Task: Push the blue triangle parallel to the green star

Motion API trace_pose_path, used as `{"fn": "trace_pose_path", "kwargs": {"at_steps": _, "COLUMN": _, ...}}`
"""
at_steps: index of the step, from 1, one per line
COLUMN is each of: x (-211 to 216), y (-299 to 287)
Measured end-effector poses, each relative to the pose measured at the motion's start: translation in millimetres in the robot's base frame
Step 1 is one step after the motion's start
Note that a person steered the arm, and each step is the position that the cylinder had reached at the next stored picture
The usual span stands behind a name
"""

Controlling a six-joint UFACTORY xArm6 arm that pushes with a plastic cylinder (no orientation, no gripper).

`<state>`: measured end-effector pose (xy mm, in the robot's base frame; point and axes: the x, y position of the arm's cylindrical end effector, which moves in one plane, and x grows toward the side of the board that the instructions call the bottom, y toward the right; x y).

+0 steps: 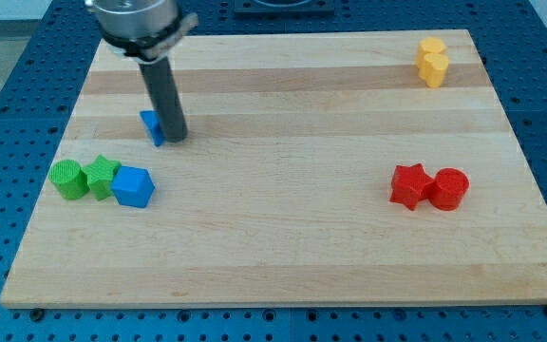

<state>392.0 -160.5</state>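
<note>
The blue triangle (151,126) lies on the wooden board (292,228) at the upper left, partly hidden by my rod. My tip (176,139) stands right against the triangle's right side. The green star (102,177) lies lower at the left, between a green cylinder (66,179) on its left and a blue cube (133,186) on its right, all three touching. The triangle is above the star and a little to its right.
A red star (409,185) and a red cylinder (449,188) touch each other at the right. Two yellow blocks sit at the top right corner. A blue perforated table (8,114) surrounds the board.
</note>
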Motion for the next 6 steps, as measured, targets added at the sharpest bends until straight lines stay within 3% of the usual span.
{"fn": "trace_pose_path", "kwargs": {"at_steps": 1, "x": -0.4, "y": -4.5}}
{"fn": "trace_pose_path", "kwargs": {"at_steps": 2, "x": 30.5, "y": -20.4}}
{"fn": "trace_pose_path", "kwargs": {"at_steps": 4, "x": 30.7, "y": -41.1}}
{"fn": "trace_pose_path", "kwargs": {"at_steps": 6, "x": -50.8, "y": -38.2}}
